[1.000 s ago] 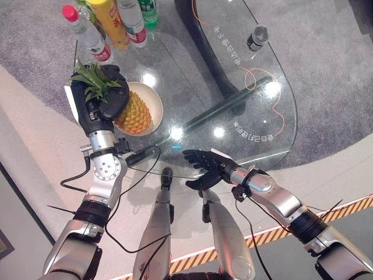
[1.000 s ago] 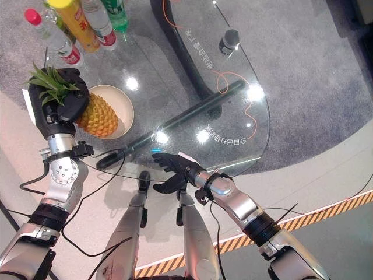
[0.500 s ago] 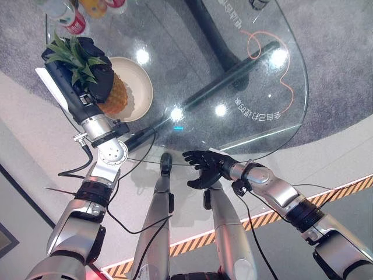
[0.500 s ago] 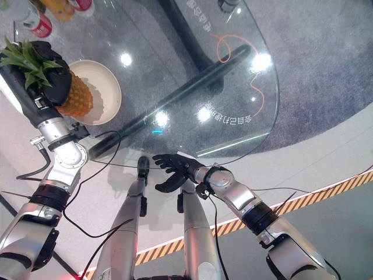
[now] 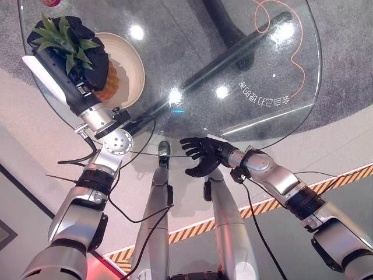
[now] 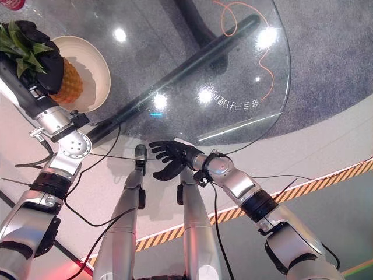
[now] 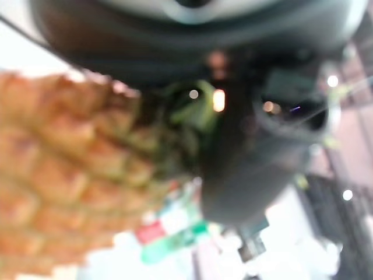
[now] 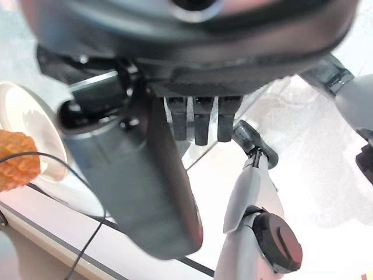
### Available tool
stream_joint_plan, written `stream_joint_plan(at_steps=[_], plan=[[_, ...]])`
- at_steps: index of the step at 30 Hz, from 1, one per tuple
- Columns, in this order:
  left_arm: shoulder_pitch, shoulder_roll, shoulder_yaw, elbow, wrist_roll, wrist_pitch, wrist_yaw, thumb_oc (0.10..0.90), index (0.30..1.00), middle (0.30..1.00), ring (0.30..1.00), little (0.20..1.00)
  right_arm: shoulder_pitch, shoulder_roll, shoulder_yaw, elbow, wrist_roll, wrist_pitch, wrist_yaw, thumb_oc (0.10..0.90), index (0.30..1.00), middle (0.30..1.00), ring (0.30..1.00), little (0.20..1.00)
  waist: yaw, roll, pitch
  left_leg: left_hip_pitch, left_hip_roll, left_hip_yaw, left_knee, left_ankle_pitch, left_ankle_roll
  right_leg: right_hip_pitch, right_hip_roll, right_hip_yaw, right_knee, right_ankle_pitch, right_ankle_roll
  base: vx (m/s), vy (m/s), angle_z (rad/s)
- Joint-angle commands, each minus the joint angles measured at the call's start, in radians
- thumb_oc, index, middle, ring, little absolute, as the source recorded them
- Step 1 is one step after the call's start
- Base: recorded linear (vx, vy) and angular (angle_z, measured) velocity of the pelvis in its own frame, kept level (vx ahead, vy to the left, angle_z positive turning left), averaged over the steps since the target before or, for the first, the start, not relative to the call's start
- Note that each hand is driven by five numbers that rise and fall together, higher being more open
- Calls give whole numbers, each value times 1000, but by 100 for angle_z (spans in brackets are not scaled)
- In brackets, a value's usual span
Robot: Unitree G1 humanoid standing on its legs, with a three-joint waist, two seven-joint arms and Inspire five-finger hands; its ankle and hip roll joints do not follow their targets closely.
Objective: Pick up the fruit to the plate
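Pineapple (image 5: 109, 83) sits clamped in our left hand (image 5: 87, 55) over the plate (image 5: 131, 64); our right hand (image 5: 201, 157) hangs near, fingers loosely spread

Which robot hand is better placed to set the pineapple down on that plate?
Left: the left robot hand already grips the yellow pineapple over the cream round plate. The right robot hand hangs open, off the table.

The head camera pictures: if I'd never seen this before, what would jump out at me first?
Most likely the pineapple, gripped near its leafy crown by the robot's left hand and held at the cream plate on the round glass table. Next would be the right hand, fingers loosely spread and holding nothing, hanging just off the table's near edge.
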Motion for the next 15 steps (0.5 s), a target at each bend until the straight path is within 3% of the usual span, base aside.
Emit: stream_joint_plan(at_steps=[1, 15], plan=[[-114, 37, 20, -35, 33, -120, 71, 100, 300, 300, 300, 200, 43, -5, 24, -53, 40, -15, 30, 800, 900, 900, 900, 900, 1, 17, -24, -24, -66, -21, 100, -93, -26, -20, 33, -93, -9, 39, 22, 2, 44, -3], [-167, 34, 5, 87, -127, -76, 19, 100, 300, 300, 300, 200, 5, 11, 30, -29, 53, -38, 10, 800, 900, 900, 900, 900, -15, 10, -24, -105, -73, -22, 132, -90, -33, -96, 41, -88, 0, 64, 25, 0, 0, 0]])
